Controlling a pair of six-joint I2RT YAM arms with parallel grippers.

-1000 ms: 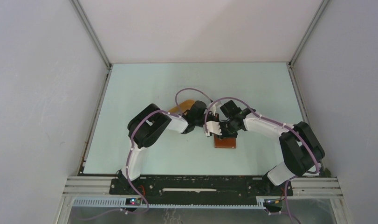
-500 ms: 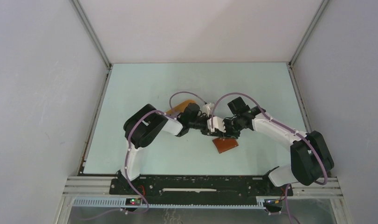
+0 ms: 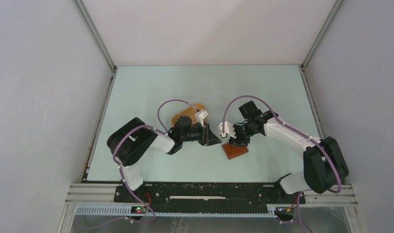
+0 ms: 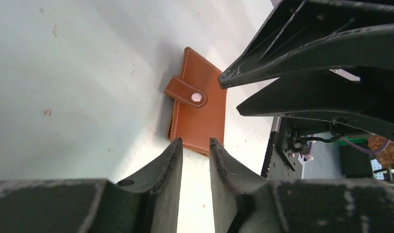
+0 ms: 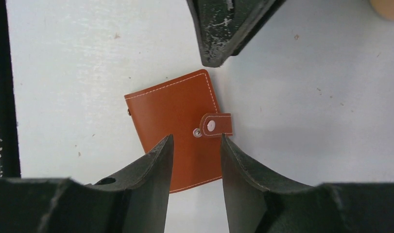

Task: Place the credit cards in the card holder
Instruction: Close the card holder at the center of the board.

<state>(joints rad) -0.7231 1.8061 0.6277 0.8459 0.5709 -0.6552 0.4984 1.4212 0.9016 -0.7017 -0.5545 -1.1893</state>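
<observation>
White arms [image 3: 287,134] with black joints [image 3: 131,146], looped purple cables [image 3: 168,103], scuffed black claw fingers [image 4: 166,171]

The pale green table [image 3: 151,97] bears two things. A closed reddish-brown card holder [image 3: 234,151] lies flat, strap unsnapped, a little right of the middle and nearer the near edge, turned askew to the edges. An orange tray [image 3: 186,114] rests just left of centre, well apart from it.
</observation>
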